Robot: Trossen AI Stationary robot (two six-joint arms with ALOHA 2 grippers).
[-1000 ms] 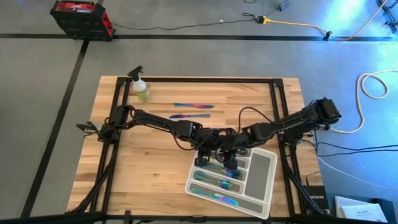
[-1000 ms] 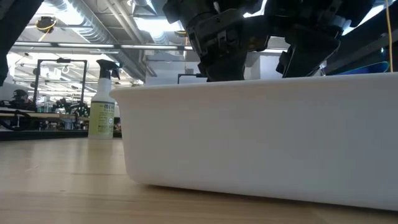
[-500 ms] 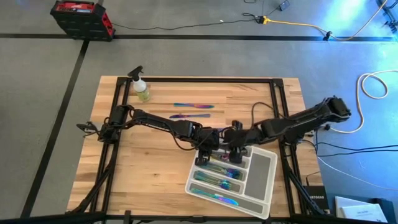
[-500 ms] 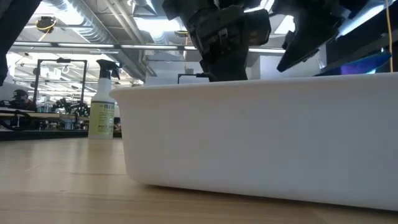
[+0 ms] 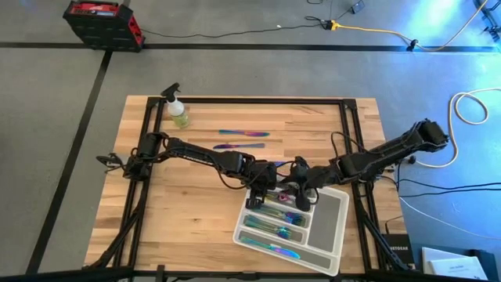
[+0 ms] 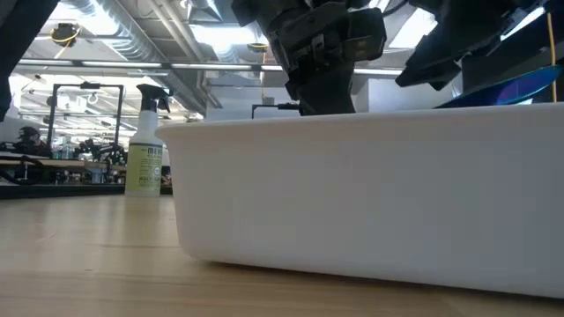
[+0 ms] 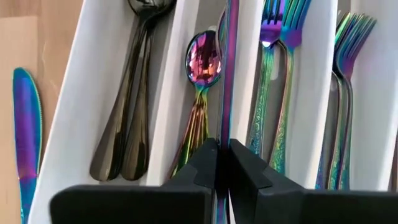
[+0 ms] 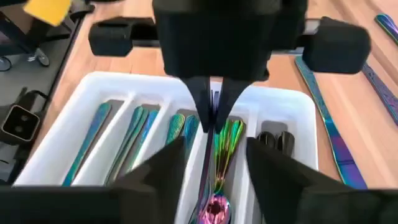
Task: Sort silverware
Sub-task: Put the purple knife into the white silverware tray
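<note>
The silverware is iridescent rainbow metal with a few black spoons. Most of it lies sorted in the white tray [image 5: 333,215]: black spoons [image 7: 134,93], rainbow spoons [image 7: 202,68] and forks [image 7: 280,62]. My left gripper [image 7: 224,152] hangs over the tray's far-left end [image 5: 264,188], shut on one slim rainbow piece [image 7: 226,74]. My right gripper [image 8: 224,168] hovers open over the tray [image 5: 300,196], facing the left gripper [image 8: 213,102] and touching nothing. Two more pieces [image 5: 244,133] [image 5: 239,146] lie flat on the wood beyond the tray. My left gripper pinches the slim rainbow piece between its two fingertips, on its thin shaft [image 7: 225,127]. The fingers come from above, pointing down into the tray. The piece runs on below them along a divider by the spoon compartment [image 8: 208,162]. Whether its lower end rests there cannot be seen.
A yellow-green spray bottle [image 5: 179,113] stands near the table's far-left corner [image 6: 145,158]. A rainbow knife [image 7: 25,137] lies on the wood beside the tray. The tray's white wall [image 6: 352,194] fills the low view. The tray's wide right compartment holds nothing.
My right gripper has drawn back out of the tray's middle, rising and shifting toward the table's right edge, and its arm has swung rightward. My left gripper has kept still, shut on the slim piece.
</note>
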